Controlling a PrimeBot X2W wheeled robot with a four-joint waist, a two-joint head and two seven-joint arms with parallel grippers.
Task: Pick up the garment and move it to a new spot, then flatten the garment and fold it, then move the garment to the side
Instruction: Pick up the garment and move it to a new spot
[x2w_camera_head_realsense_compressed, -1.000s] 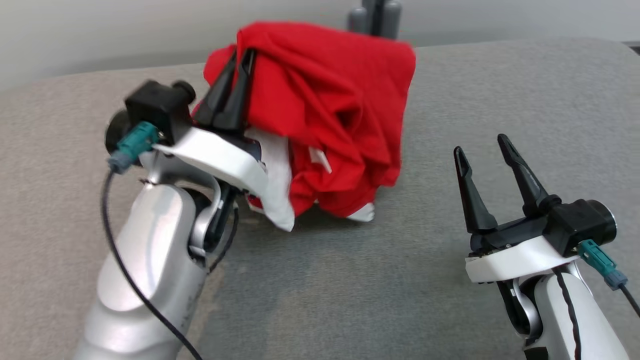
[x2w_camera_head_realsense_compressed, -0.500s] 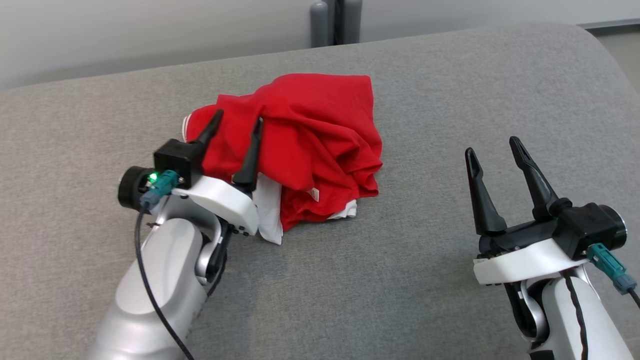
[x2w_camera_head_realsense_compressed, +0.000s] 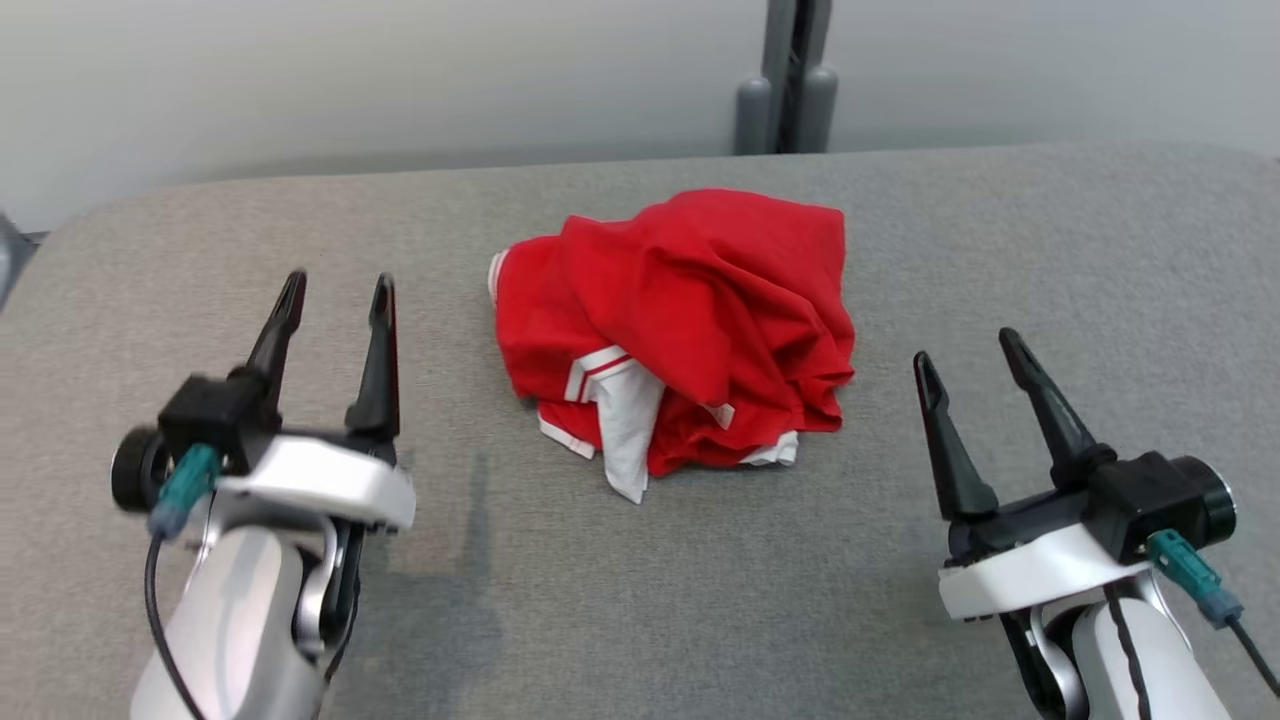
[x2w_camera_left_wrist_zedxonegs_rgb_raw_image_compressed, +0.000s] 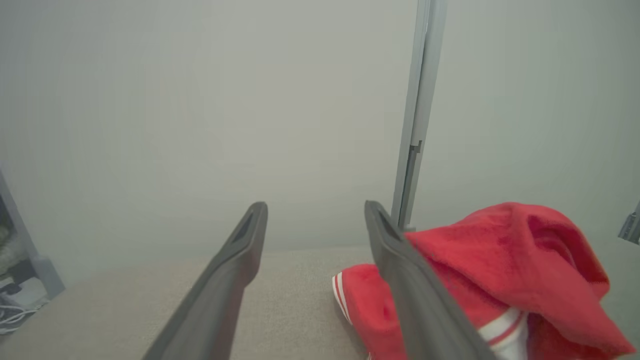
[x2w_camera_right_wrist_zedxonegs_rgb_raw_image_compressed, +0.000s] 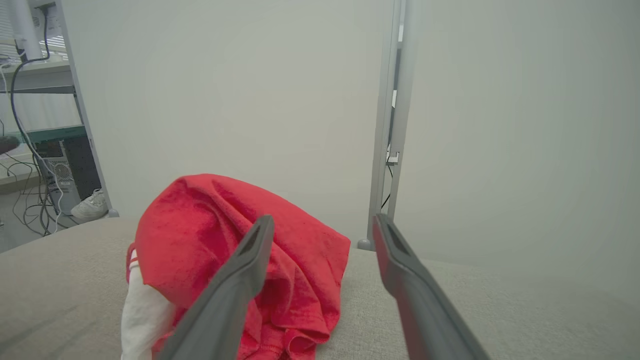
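Observation:
The garment (x2w_camera_head_realsense_compressed: 690, 320) is a crumpled red shirt with white trim, lying in a heap on the grey padded surface (x2w_camera_head_realsense_compressed: 640, 600) at mid-table. My left gripper (x2w_camera_head_realsense_compressed: 338, 290) stands open to the heap's left, well apart from it, with nothing between its fingers. On the other side, my right gripper (x2w_camera_head_realsense_compressed: 965, 350) is open and empty too. In the left wrist view the garment (x2w_camera_left_wrist_zedxonegs_rgb_raw_image_compressed: 505, 270) lies to the right of the gripper (x2w_camera_left_wrist_zedxonegs_rgb_raw_image_compressed: 316, 210). The right wrist view has the garment (x2w_camera_right_wrist_zedxonegs_rgb_raw_image_compressed: 210, 240) left of that gripper (x2w_camera_right_wrist_zedxonegs_rgb_raw_image_compressed: 325, 222), partly behind one finger.
A grey post (x2w_camera_head_realsense_compressed: 790, 80) rises against the pale wall behind the far edge of the surface. Shelving with cables and a white shoe (x2w_camera_right_wrist_zedxonegs_rgb_raw_image_compressed: 90, 207) stand off to the left in the right wrist view.
My left gripper opened and let go of the garment, which dropped into a heap. The left arm pulled back and to the left. The head camera also shifted.

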